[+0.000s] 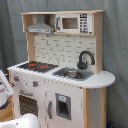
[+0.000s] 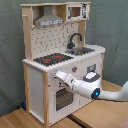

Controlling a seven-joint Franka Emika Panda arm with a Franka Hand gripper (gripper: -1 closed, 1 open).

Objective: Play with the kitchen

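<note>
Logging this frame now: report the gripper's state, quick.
Gripper: cannot be told; its tip is up against the kitchen front, just below the stovetop, in the second exterior view.

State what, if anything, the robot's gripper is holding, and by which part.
It cannot be told. In the second exterior view the gripper reaches the front of the kitchen, just above the oven door, but any hold there is hidden.

Lab/studio: grey backdrop curtain [image 1: 10, 30]
</note>
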